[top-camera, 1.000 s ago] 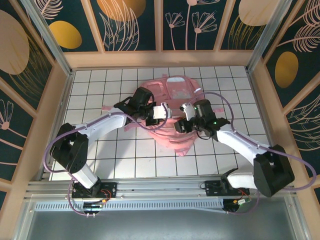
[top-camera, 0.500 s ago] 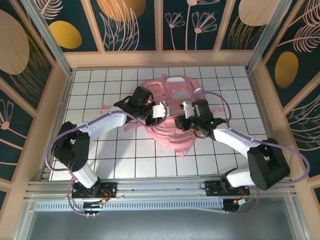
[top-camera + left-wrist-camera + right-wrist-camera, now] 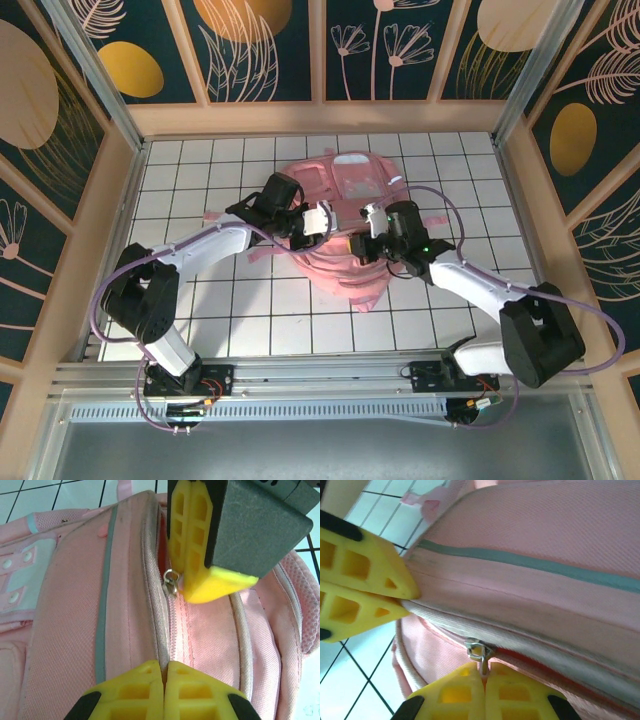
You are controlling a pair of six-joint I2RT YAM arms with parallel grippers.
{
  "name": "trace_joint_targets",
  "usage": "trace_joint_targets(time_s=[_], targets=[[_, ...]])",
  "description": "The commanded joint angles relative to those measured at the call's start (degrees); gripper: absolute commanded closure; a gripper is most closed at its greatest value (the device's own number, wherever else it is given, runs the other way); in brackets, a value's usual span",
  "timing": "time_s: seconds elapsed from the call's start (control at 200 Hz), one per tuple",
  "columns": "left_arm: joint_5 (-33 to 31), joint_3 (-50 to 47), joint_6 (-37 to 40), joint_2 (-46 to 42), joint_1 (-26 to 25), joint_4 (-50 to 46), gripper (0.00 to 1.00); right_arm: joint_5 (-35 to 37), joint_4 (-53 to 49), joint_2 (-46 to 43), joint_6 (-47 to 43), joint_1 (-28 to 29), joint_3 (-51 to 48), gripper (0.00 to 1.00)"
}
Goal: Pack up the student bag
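Observation:
The student bag (image 3: 345, 200), a big pink backpack, lies in the middle of the tiled table with its zipper seam facing up. My left gripper (image 3: 164, 667) is shut on the pale piped edge (image 3: 152, 580) beside the zipper. From above, this left gripper (image 3: 318, 222) sits on the bag's left part. My right gripper (image 3: 484, 671) is shut on the metal zipper pull (image 3: 479, 651), a short way along the seam from the left one. In the top view the right gripper (image 3: 363, 243) is over the bag's right part. The zipper track near the pull (image 3: 171, 580) looks slightly parted, showing red inside.
White tiled tabletop (image 3: 230, 310) spreads around the bag, bounded by a wooden frame (image 3: 110, 220) on the left, back and right. A pink strap (image 3: 213, 216) trails to the bag's left. The arm bases stand on the rail (image 3: 320, 375) at the near edge.
The right gripper, open a second ago, has shifted a little towards the seam and shut on the zipper pull. The left gripper has kept its pinch and barely moved.

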Motion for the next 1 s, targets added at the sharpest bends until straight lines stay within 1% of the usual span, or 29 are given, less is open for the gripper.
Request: trace_joint_targets(time_s=[0.0, 0.035, 0.18, 0.275, 0.335, 0.415, 0.455, 0.49, 0.515, 0.58, 0.606, 0.696, 0.701, 0.716, 0.741, 0.746, 0.756, 0.766, 0.776, 0.826, 0.866, 0.941, 0.996], targets=[[-0.41, -1.89, 2.78, -2.88, 1.17, 0.20, 1.00, 13.13, -6.18, -3.02, 5.74, -1.39, 0.06, 1.00], [-0.93, -2.56, 3.84, -3.31, 1.25, 0.35, 1.00, 16.22, -8.67, -2.83, 8.34, -2.23, 0.38, 1.00], [-2.36, -4.78, 7.09, -3.77, 1.66, 0.18, 1.00, 23.36, -15.72, -3.69, 13.77, -3.53, 0.45, 1.00], [-3.42, -5.77, 9.86, -3.68, 1.86, -1.07, 1.00, 26.31, -17.12, -4.36, 14.65, -4.19, -0.55, 1.00], [-5.29, -6.55, 12.47, -4.34, 1.90, -2.76, 1.00, 27.60, -16.99, -4.49, 14.33, -5.82, -1.23, 1.00], [-8.60, -8.78, 16.50, -5.99, 2.01, -4.16, 1.00, 25.65, -15.02, -5.51, 12.80, -7.40, -2.18, 1.00], [-10.09, -10.02, 17.91, -7.13, 2.24, -4.17, 1.00, 23.26, -12.99, -6.07, 10.67, -7.43, -2.76, 1.00], [-12.99, -10.63, 19.81, -7.89, 2.32, -4.71, 1.00, 22.06, -11.72, -6.44, 8.99, -7.43, -3.15, 1.00], [-15.72, -10.64, 20.88, -8.16, 2.28, -5.53, 1.00, 19.75, -10.84, -6.55, 8.04, -7.47, -3.32, 1.00], [-22.59, -10.65, 20.34, -8.48, 2.67, -6.90, 1.00, 13.93, -8.27, -7.03, 3.87, -7.34, -3.71, 1.00], [-24.54, -10.64, 20.15, -8.83, 3.08, -6.71, 1.00, 12.85, -7.65, -7.45, 3.11, -7.17, -3.77, 1.00], [-26.66, -13.53, 17.71, -11.08, 5.26, -2.67, 1.00, 10.84, -4.84, -9.26, 0.72, -5.80, -4.47, 1.00], [-26.92, -13.67, 17.39, -11.14, 5.31, -2.29, 0.99, 10.69, -4.65, -9.33, 0.65, -5.67, -4.54, 1.00], [-27.74, -13.88, 16.32, -11.39, 5.25, -1.16, 0.88, 10.30, -3.89, -9.60, 0.35, -5.37, -4.79, 1.00], [-27.71, -13.64, 14.27, -11.67, 4.87, -0.18, 0.61, 9.28, -2.74, -9.86, -0.15, -4.84, -5.10, 1.00], [-27.35, -13.59, 13.91, -11.65, 4.81, -0.16, 0.57, 8.98, -2.46, -9.89, -0.26, -4.75, -5.12, 1.00], [-26.60, -13.21, 13.29, -11.77, 4.65, -0.20, 0.47, 8.37, -2.03, -9.96, -0.55, -4.55, -5.18, 1.00], [-25.44, -12.78, 12.57, -11.87, 4.52, -0.53, 0.40, 7.71, -1.66, -9.91, -0.86, -4.28, -5.21, 1.00], [-24.23, -12.28, 12.06, -11.89, 4.36, -0.93, 0.36, 7.06, -1.22, -9.91, -1.11, -4.04, -5.22, 1.00], [-16.81, -10.73, 11.12, -12.00, 3.37, -3.24, 0.32, 5.62, -0.59, -9.41, -2.27, -2.43, -4.62, 1.00], [-12.92, -9.43, 11.23, -12.39, 1.86, -3.29, 0.31, 5.48, -1.07, -8.74, -3.25, -1.14, -3.53, 1.00], [-9.38, -9.52, 11.34, -12.51, -1.76, -0.98, 0.32, 5.22, -1.94, -7.75, -4.90, 0.60, -2.21, 1.00], [-8.45, -9.06, 8.33, -11.84, -3.55, 2.23, 0.36, 3.70, -1.61, -7.44, -5.99, 2.09, -2.04, 1.00]])
